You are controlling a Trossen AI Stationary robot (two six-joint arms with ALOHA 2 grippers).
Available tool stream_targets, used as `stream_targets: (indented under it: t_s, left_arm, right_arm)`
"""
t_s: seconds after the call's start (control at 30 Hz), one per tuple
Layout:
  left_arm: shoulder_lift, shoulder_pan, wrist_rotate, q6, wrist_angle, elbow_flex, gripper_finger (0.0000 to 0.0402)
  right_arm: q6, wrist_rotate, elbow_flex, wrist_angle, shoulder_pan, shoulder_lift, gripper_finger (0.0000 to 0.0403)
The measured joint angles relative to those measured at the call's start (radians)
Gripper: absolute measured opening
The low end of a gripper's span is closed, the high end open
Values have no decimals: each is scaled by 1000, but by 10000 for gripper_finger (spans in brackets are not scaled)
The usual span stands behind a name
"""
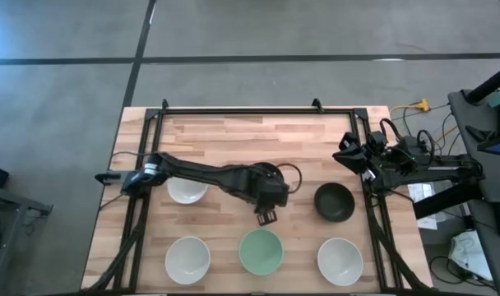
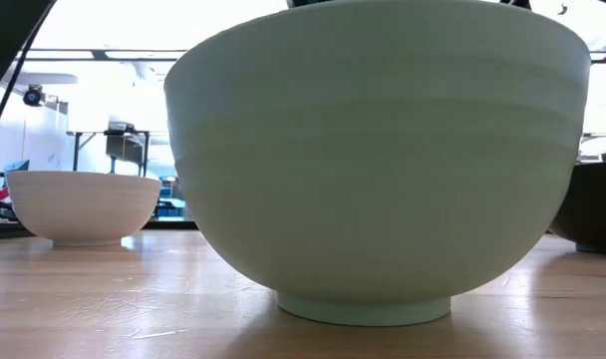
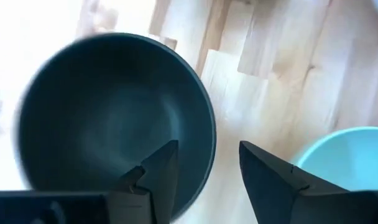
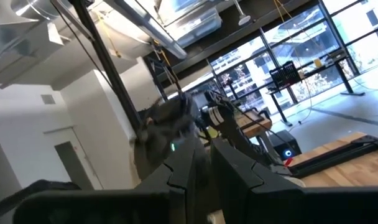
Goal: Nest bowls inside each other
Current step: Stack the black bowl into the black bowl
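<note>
My left gripper [image 1: 266, 217] is open and hangs over the table's middle, between a black bowl [image 1: 276, 171] and the mint green bowl [image 1: 260, 252]. My left arm partly hides that black bowl. In the left wrist view the gripper [image 3: 207, 174] shows one finger over the black bowl's [image 3: 108, 112] near rim and the other finger over bare wood. The mint bowl [image 3: 347, 155] lies just beyond. A second black bowl [image 1: 334, 202] and three white bowls [image 1: 187, 191] [image 1: 187, 259] [image 1: 340, 261] stand upright on their bases. My right gripper [image 1: 347, 156] [image 4: 206, 163] waits shut at the table's right edge.
A dark metal frame [image 1: 258, 110] runs along the table's far and side edges. Bare wood [image 1: 233, 140] stretches between the bowls and the far edge. In the low view the mint bowl [image 2: 373, 160] fills the middle, with a white bowl [image 2: 79, 204] to one side.
</note>
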Motion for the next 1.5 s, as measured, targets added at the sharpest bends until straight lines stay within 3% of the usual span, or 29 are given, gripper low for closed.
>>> stream_targets:
  t_s: [0.13,0.33,0.57,0.67,0.77,0.87,0.93,1.03,1.17,1.33,1.5]
  left_arm:
    - [-72,-7,-1,-3,-72,-2,155]
    - [-154,-53,-18,5,-338,-18,155]
    - [-368,-122,-192,-44,-219,-258,155]
    - [-513,-135,-242,-71,-28,-432,155]
    - [-693,-139,-208,-30,267,-645,148]
    - [-861,-139,-95,35,611,-880,135]
    - [-954,-139,-42,55,814,-1025,126]
    - [-1080,-138,-32,28,1014,-1199,114]
    - [-1214,-138,-33,-57,1089,-1354,102]
    - [-1328,-138,-63,-73,1097,-1437,95]
    - [-1386,-138,-180,-37,1099,-1471,95]
  right_arm:
    - [19,-3,0,0,0,2,47]
    - [36,-8,-1,0,0,16,47]
    - [82,15,-2,7,0,79,47]
    - [146,14,-2,39,0,130,47]
    - [208,11,-2,138,0,207,47]
    - [53,15,16,225,-5,286,47]
    - [-68,18,45,191,-5,321,47]
    - [-33,19,118,-57,-17,353,47]
    - [20,20,282,-653,-23,381,53]
    - [124,62,466,-1243,-23,444,85]
    - [353,128,555,-1572,-32,498,126]
